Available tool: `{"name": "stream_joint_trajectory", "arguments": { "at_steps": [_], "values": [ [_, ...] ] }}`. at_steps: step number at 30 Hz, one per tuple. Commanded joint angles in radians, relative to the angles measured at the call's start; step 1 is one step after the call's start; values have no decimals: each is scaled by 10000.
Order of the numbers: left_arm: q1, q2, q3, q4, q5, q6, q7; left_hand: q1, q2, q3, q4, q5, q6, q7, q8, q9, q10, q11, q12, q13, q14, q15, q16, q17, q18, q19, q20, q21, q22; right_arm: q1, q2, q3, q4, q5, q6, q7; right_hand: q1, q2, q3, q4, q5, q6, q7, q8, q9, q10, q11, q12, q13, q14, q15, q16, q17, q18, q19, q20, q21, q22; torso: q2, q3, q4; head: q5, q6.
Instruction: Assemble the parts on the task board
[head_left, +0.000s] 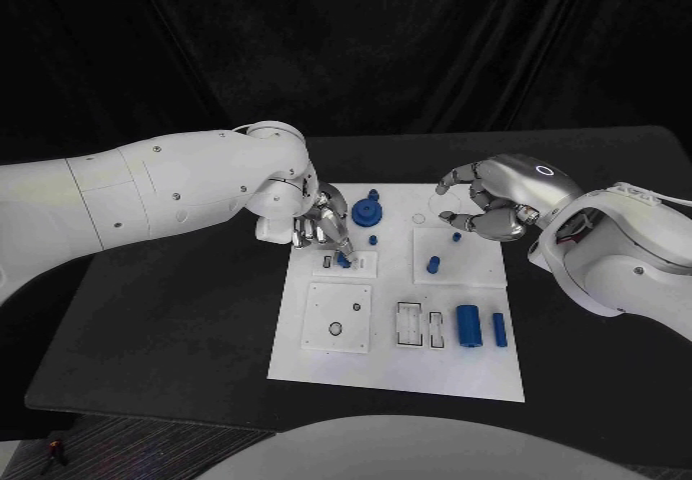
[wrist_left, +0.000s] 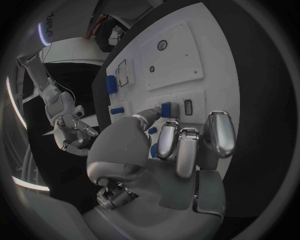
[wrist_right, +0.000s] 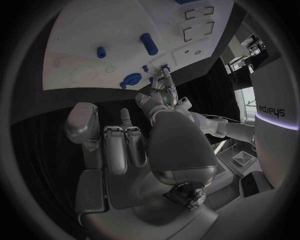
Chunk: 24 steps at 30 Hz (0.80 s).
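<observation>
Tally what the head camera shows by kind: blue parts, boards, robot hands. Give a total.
Blue parts: 8
Task board: 1
Robot hands: 2 (left robot hand, right robot hand)
Total: 11

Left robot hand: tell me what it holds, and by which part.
The left robot hand pinches a small blue part by its end, at the board.

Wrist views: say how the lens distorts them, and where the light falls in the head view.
Both wrist views: fisheye circles in a dark frame, the task board edges bowed. Head view: straight edges, the white board bright against black table and backdrop, a small glowing ring on the right hand.
</observation>
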Motion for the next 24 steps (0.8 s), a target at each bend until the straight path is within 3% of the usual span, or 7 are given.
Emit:
{"name": "stream_joint_trajectory", "arguments": {
  "at_steps": [1,9,10,11,13,18,24],
  "values": [
    [-121,28,-64,15,-112,68,64,-71,-4,-24,38,-74,66,-100,-52,7,-63,-22,-51,633,519,-9,-61,2057,-90,-65,25,-52,1625,-26,12,5,-5,37,127,-197,99,20,-19,61,34,71,-31,50,-14,509,47,-77,1920,840,14,-35,1692,118,-88,-12,-60,1183,-3,3,3,12,-2],
    [-133,23,-64,35,-113,178,20,-143,-20,-68,53,-187,91,-105,-91,0,-98,-21,-80,602,486,-6,-75,2022,-82,-89,28,-88,1614,-44,30,5,-27,65,203,-221,106,26,-13,65,38,78,-30,50,-24,424,48,-163,1807,838,16,-39,1681,123,-96,-11,-95,1175,-5,6,-3,25,-2],
    [-135,20,-64,36,-113,196,11,-183,-22,-98,53,-310,108,-109,-126,-7,-103,-23,-83,599,488,-6,-76,2023,-80,-95,30,-103,1611,-48,31,5,-30,70,214,-222,106,26,-13,65,38,78,-30,50,-24,424,48,-163,1807,838,16,-39,1681,123,-96,-11,-95,1175,-3,6,-2,26,-2],
    [-137,17,-64,38,-113,213,3,-309,-44,-210,112,-713,132,-116,-192,-27,-104,-20,-81,600,478,-5,-81,2013,-82,-96,40,-118,1610,-53,33,5,-33,73,221,-222,106,26,-13,65,38,78,-30,50,-24,424,48,-163,1807,838,16,-39,1681,123,-96,-11,-95,1175,-6,5,-3,24,-2],
    [-141,13,-64,39,-113,244,-9,-529,-78,-425,247,-1088,178,-105,-304,-71,-114,-9,-84,595,464,4,-89,1997,-77,-112,50,-155,1602,-64,37,5,-40,77,233,-221,110,27,-11,67,39,81,-31,49,-30,384,49,-205,1752,837,16,-40,1679,125,-98,-10,-104,1172,-5,6,-3,27,-2],
    [-149,9,-64,36,-113,312,-32,-1052,-147,-959,611,-1661,293,-59,-547,-171,-145,29,-90,584,438,41,-102,1970,-61,-156,71,-247,1582,-97,45,5,-54,82,258,-216,131,28,2,70,55,91,-30,44,-57,316,49,-280,1659,834,17,-48,1662,127,-102,-9,-123,1168,-3,3,-3,36,-2],
    [-157,4,-64,31,-113,344,-19,-1708,-157,-1626,1107,-2014,484,-32,-723,-189,-158,68,-75,599,431,76,-106,1966,-49,-175,107,-316,1571,-116,42,5,-65,84,284,-212,143,23,7,73,64,96,-30,40,-77,247,48,-357,1561,833,17,-50,1658,126,-99,-8,-117,1169,0,1,-2,29,-2]
  ]
}}
